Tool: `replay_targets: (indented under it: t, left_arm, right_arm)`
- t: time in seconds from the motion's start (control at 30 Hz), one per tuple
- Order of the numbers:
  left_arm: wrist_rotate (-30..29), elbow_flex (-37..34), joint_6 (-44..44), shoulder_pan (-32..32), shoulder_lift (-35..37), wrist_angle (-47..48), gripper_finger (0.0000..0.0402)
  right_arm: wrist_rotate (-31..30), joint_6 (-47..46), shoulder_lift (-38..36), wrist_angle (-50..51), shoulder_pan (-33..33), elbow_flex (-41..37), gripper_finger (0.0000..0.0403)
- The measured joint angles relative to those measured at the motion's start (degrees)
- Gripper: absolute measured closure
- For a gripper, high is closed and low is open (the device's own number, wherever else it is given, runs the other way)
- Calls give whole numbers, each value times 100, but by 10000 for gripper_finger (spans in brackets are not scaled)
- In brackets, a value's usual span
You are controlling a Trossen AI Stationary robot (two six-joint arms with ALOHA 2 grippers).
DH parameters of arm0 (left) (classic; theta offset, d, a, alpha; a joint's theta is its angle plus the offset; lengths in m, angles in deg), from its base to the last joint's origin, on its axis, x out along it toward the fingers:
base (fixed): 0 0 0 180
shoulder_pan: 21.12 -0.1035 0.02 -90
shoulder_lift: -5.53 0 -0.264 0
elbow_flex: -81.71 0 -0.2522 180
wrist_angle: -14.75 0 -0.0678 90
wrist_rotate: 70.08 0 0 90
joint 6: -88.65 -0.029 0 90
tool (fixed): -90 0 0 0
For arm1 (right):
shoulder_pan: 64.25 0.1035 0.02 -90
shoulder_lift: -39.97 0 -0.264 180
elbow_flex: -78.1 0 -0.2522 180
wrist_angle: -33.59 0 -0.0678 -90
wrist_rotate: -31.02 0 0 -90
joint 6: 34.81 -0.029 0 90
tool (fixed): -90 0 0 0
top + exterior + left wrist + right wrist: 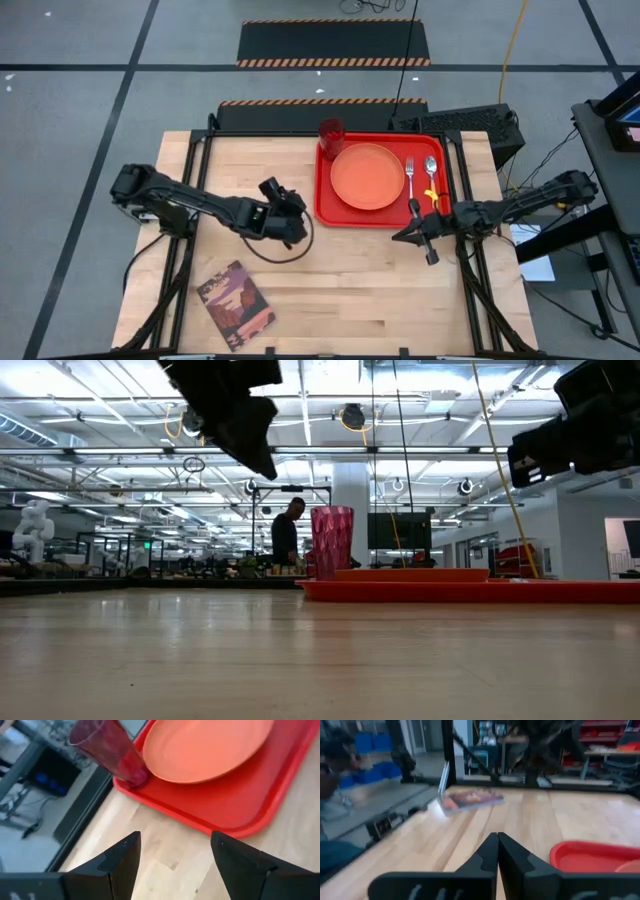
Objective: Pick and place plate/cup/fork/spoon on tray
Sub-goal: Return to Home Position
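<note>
The red tray (385,210) lies at the table's far right. On it the orange plate (367,176) rests flat, and the dark red cup (331,132) stands upright in the far left corner. The fork (409,176) and the spoon (431,170) lie side by side to the right of the plate. My left gripper (298,212) hovers open and empty left of the tray. Its wrist view shows the cup (112,752), the plate (205,747) and the tray (250,795) ahead. My right gripper (398,236) is shut and empty, just off the tray's near edge.
A maroon patterned book (235,298) lies near the table's front left; it also shows in the right wrist view (470,800). Bare wood lies between the book and the tray. A person stands in the room far behind the table (290,535).
</note>
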Motion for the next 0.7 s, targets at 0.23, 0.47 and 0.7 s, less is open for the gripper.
replay_targets:
  t: [0.23, 0.47, 0.7]
  left_arm:
    - [424, -1325, -677, -74, 740, -1520, 158]
    - [475, -2318, -585, 105, 1800, -2070, 158]
    - [423, -3202, -426, 402, 2551, -2735, 158]
  right_arm:
    - [4, -36, -109, 9, 0, -43, 402]
    - [6, 193, -305, 161, 2, -51, 402]
    - [-4, 284, -899, 656, 2, -58, 403]
